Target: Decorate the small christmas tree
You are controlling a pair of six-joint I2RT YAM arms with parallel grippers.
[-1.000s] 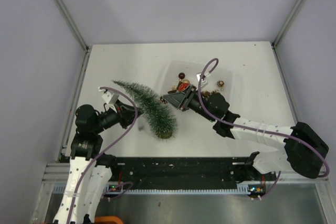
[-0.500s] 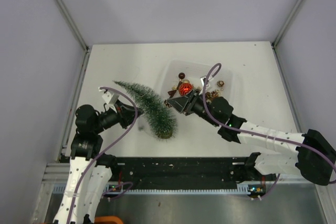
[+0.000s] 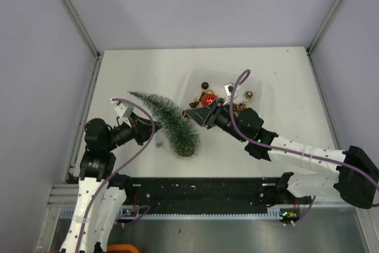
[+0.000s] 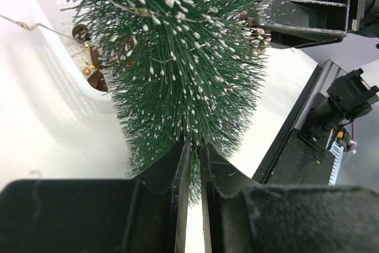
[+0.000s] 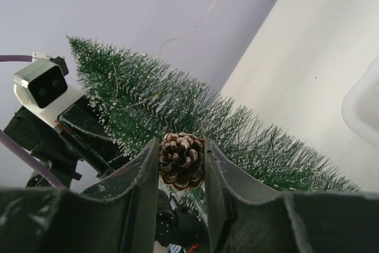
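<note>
A translucent white tray [image 3: 263, 84] sits on the white desk [image 3: 142, 69], right of centre; inside lie a red bauble [image 3: 208, 98], a dark bauble [image 3: 205, 85] and small gold-brown ornaments [image 3: 249, 94]; the right wrist view shows a brown pinecone [image 5: 182, 160] with pale-tipped scales

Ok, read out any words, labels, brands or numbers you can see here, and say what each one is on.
None: there is no readable text in any view. The small christmas tree, the pinecone held in the right tool and the white tray show no lettering, labels or numbers that can be made out.
</note>
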